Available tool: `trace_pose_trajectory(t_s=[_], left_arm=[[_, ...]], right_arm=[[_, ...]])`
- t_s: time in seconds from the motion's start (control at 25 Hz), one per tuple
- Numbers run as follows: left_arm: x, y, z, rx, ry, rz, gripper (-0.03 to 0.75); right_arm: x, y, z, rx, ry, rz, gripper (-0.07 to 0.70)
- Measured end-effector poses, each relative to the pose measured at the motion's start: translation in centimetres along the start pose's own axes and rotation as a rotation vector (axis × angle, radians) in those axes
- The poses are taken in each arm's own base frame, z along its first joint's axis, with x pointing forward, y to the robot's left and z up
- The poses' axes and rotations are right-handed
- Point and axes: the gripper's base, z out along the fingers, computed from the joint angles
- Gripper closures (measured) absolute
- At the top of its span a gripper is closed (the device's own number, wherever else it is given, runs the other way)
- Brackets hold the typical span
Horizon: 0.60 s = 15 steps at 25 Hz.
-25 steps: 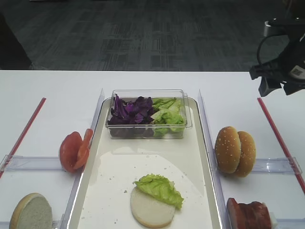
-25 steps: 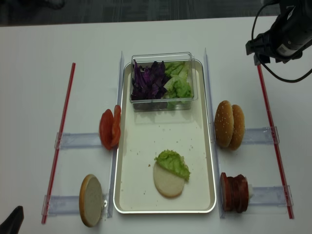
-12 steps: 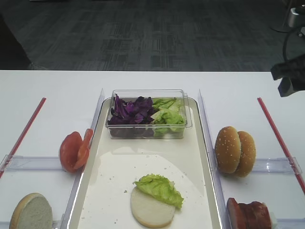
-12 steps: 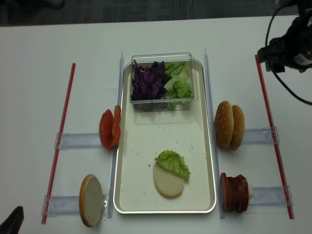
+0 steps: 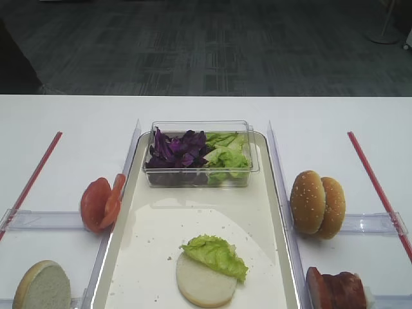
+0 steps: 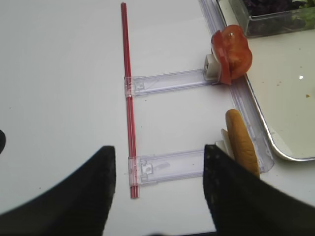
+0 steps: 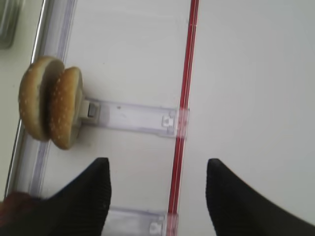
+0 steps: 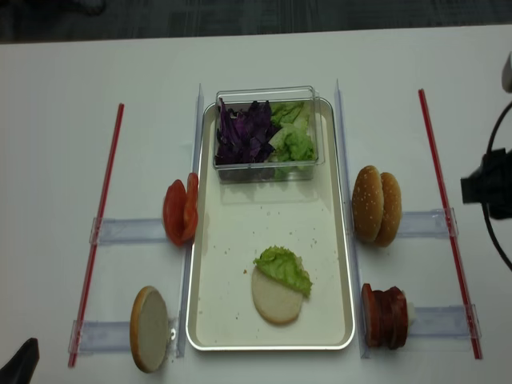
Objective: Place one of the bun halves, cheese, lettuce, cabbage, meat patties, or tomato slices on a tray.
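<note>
The cream tray (image 5: pixel 148 244) lies mid-table. On it is a flat bun half (image 5: pixel 205 284) with a lettuce leaf (image 5: pixel 215 254) on top. Cabbage (image 5: pixel 177 148) and more lettuce fill a clear tub (image 5: pixel 199 172) at the tray's far end. Tomato slices (image 5: pixel 100 203) stand left of the tray, with another bun half (image 5: pixel 42 286) nearer. Sesame bun halves (image 5: pixel 317 201) and meat patties (image 5: pixel 338 290) stand on the right. My right gripper (image 7: pixel 157 194) hangs open and empty over the table beside the sesame bun halves (image 7: pixel 49 108). My left gripper (image 6: pixel 158 169) is open and empty near the left bun half (image 6: pixel 241 145).
Red strips (image 8: pixel 444 200) (image 8: pixel 96 232) run along both sides of the table. Clear plastic rails (image 8: pixel 132 230) (image 8: pixel 424 222) hold the standing food. The right arm (image 8: pixel 486 186) shows at the right edge of the realsense view. The table's far edge meets dark carpet.
The right arm has drawn back from the far right corner toward the near side, leaving the first exterior view. The food has not moved.
</note>
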Motion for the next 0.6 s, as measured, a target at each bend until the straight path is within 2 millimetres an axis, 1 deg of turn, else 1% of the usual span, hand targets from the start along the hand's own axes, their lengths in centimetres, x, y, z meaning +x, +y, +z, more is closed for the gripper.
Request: trace_pose_trajectory(t_s=[0.16,0.32,0.48,0.6], left_arm=[[0.0,0.0,0.0,0.0,0.0,0.0,0.349],[0.0,0.0,0.0,0.0,0.0,0.0,0.349],[0.0,0.0,0.0,0.0,0.0,0.0,0.349],[0.0,0.0,0.0,0.0,0.0,0.0,0.349]], right_arm=[[3.2,0.4,-1.8,-0.008,-0.008,0.01,0.176],[6.0,0.9,-3.5,-0.016,-0.041,0.03,0.176],[8.3,1.2,-4.9,-0.02,-0.062,0.022,0.176],[9.7,1.4,-6.0,-0.023,-0.081,0.013,0.176]])
